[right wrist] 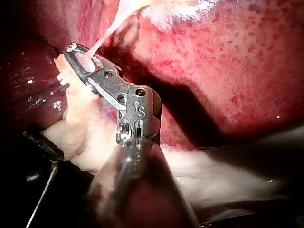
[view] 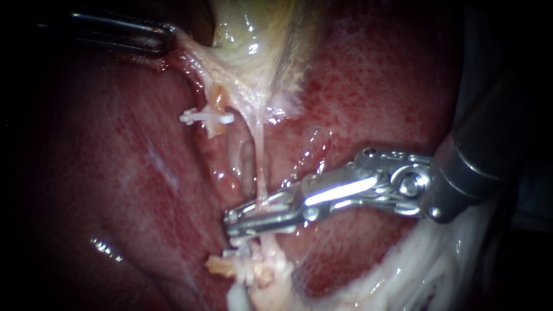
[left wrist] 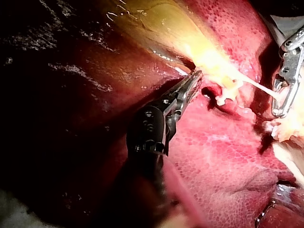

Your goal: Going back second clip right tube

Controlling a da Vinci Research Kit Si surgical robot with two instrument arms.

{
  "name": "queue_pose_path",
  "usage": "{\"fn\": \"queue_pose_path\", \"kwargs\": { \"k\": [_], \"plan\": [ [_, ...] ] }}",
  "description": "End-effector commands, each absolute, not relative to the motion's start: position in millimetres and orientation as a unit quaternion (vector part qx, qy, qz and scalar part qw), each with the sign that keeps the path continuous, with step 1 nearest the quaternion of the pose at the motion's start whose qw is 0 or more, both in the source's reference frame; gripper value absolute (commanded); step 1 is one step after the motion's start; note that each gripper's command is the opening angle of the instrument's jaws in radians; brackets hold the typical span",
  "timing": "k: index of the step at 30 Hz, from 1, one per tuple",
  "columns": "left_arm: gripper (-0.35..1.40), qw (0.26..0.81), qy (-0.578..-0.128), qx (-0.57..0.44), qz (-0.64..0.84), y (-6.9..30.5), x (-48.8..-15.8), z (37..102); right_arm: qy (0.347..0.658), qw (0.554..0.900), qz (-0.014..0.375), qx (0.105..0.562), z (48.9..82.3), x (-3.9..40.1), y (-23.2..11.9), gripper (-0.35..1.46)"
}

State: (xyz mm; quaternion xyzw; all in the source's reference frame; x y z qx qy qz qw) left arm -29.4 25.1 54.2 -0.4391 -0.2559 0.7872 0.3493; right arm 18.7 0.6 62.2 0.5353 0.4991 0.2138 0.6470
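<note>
Rt tube (view: pixel 262 167), a thin pale strand, is seen stretched taut from gallbladder (view: pixel 247 34) down to the frayed stump, w/ a white clip (view: pixel 235 252) apparently seated on it just below the rt instrument (view: pixel 231 224). Its jaws are held apart, tube lying btwn them, nothing pinched. Gallbladder edge is clamped by the lt instrument (view: pixel 164 37). Risk on withdrawal: tube could be snagged or torn, or clip dislodged, if jaws are dragged sideways before clearing it.

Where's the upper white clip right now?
In the endoscope view, left of centre: the white clip sits across a tube just below the gallbladder, well above the right instrument.
</note>
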Motion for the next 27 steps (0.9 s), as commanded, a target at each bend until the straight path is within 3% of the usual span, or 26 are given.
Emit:
{"fn": "queue_pose_path", "kwargs": {
  "k": [1, 4, 7, 12, 18, 27],
  "plan": [
    [-0.35, 0.349, -0.256, -0.439, 0.787, 25.1, -29.4, 54.2, 0.499, 0.648, 0.215, 0.533, 62.1, 18.9, 0.6, -0.01],
    [-0.35, 0.351, -0.257, -0.439, 0.786, 25.1, -29.4, 54.2, 0.499, 0.649, 0.218, 0.531, 62.1, 19.5, 0.7, 0.38],
    [-0.35, 0.351, -0.257, -0.439, 0.786, 25.1, -29.3, 54.2, 0.5, 0.65, 0.223, 0.527, 62.0, 19.9, 0.7, 0.46],
    [-0.35, 0.351, -0.258, -0.439, 0.786, 25.0, -29.2, 54.2, 0.523, 0.661, 0.201, 0.5, 62.0, 20.1, 0.7, 0.49],
    [-0.35, 0.353, -0.259, -0.438, 0.785, 25.0, -29.1, 54.1, 0.564, 0.699, 0.182, 0.4, 62.7, 19.2, 1.0, 0.5],
    [-0.35, 0.355, -0.26, -0.438, 0.784, 24.8, -29.0, 54.2, 0.534, 0.759, 0.155, 0.34, 63.3, 17.4, 1.1, 0.5]
  ]
}}
